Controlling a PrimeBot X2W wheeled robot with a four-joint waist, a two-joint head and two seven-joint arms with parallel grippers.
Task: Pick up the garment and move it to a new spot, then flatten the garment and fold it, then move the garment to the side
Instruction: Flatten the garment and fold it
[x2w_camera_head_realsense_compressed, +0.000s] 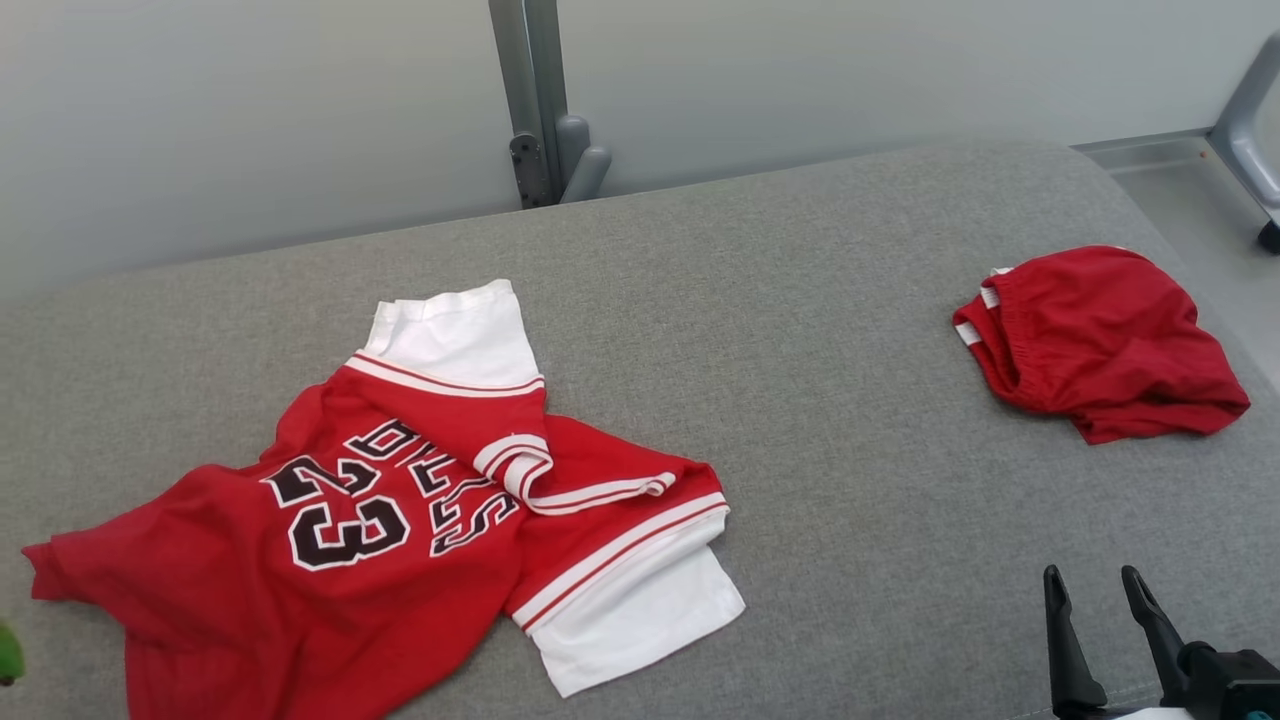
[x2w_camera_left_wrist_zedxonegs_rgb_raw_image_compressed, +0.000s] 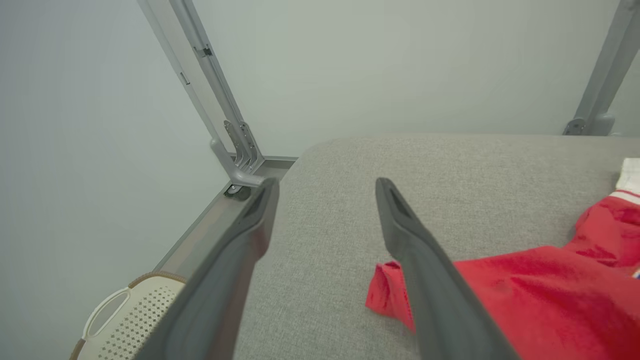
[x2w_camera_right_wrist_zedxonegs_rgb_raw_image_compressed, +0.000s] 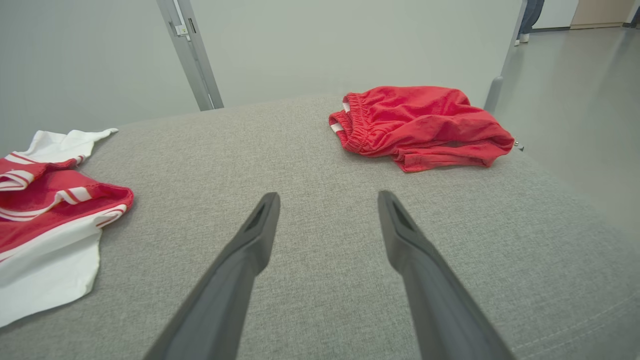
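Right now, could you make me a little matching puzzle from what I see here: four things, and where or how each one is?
1 jersey
2 red shorts
3 right gripper
4 pale basket

a bunched, far right
b open, holding nothing
c low beside the grey surface
d crumpled, number showing, on the left

Pairs: 1-d, 2-a, 3-b, 4-c

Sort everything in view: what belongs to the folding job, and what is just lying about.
Job: jersey, left gripper, right gripper, grey cushion.
Lying about: red shorts, basket, metal post.
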